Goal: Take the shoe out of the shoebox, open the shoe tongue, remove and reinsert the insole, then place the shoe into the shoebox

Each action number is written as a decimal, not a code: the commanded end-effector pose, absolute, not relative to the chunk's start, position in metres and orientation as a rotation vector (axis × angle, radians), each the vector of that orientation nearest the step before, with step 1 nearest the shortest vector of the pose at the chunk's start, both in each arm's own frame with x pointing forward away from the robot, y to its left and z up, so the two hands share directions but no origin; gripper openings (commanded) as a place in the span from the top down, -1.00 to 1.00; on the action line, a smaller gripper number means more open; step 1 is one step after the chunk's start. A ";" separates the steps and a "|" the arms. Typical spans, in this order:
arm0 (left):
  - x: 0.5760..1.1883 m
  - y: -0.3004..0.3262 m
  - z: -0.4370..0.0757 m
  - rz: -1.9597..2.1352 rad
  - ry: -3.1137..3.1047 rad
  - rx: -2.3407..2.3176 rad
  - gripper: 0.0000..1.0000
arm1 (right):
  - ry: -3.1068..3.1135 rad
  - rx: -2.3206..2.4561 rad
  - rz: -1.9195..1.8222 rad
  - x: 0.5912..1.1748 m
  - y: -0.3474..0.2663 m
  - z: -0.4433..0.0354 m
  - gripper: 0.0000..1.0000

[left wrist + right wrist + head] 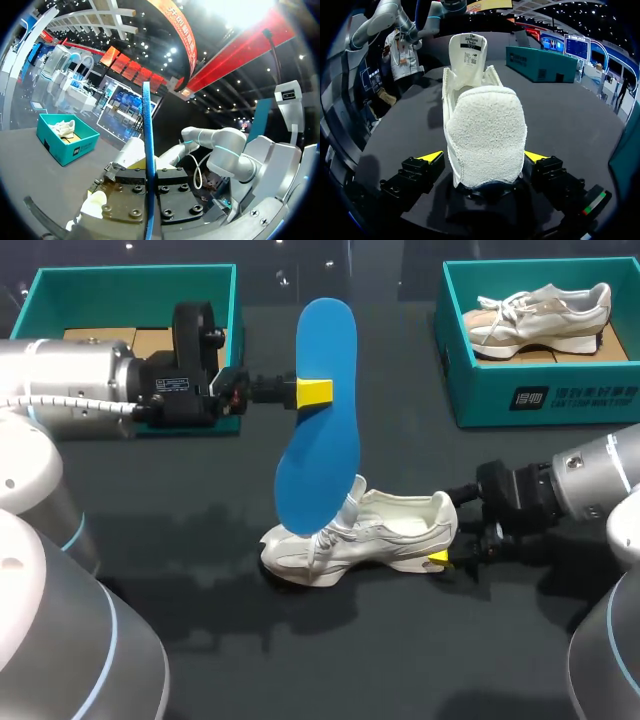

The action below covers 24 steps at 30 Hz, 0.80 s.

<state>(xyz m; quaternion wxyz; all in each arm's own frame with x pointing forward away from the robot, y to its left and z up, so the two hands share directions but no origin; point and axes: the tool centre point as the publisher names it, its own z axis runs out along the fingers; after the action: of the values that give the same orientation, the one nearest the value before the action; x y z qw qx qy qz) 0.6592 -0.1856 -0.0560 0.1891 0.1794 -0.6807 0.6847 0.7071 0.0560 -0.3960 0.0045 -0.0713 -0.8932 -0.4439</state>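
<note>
- On the table (200, 640), the shoe (365, 535) lies mid-way, long axis left-right, toe left, heel right.
- The blue insole (320, 420) hangs over its toe, long axis near-far.
- My left hand (313, 392) is clamped on the insole.
- My right hand (481, 157) is at the heel; I cannot tell whether it grips.

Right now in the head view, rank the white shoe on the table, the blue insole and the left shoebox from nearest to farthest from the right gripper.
From the right gripper:
1. The white shoe, on the table, heel between its fingers.
2. The blue insole, raised over the shoe's front, in the left gripper.
3. The left teal shoebox, far left corner.
</note>
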 end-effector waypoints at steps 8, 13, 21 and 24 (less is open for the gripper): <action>0.659 -0.187 -0.057 1.928 -1.912 0.505 1.00 | -2.898 -0.250 -0.920 0.712 0.048 -0.362 -1.00; 0.659 -0.187 -0.057 1.928 -1.912 0.505 1.00 | -2.941 -0.271 -0.740 0.713 0.049 -0.347 -1.00; 0.659 -0.187 -0.057 1.928 -1.912 0.505 1.00 | -2.950 -0.298 -0.587 0.714 0.052 -0.342 -1.00; 0.659 -0.187 -0.057 1.928 -1.912 0.505 1.00 | -2.950 -0.298 -0.587 0.714 0.052 -0.342 -1.00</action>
<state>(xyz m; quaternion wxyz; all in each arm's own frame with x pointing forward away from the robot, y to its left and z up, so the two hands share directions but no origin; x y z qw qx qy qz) 0.6590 -0.1853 -0.0557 0.1892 0.1794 -0.6804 0.6848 0.7121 0.0489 -0.3421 0.0530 -0.1015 -0.9605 -0.2535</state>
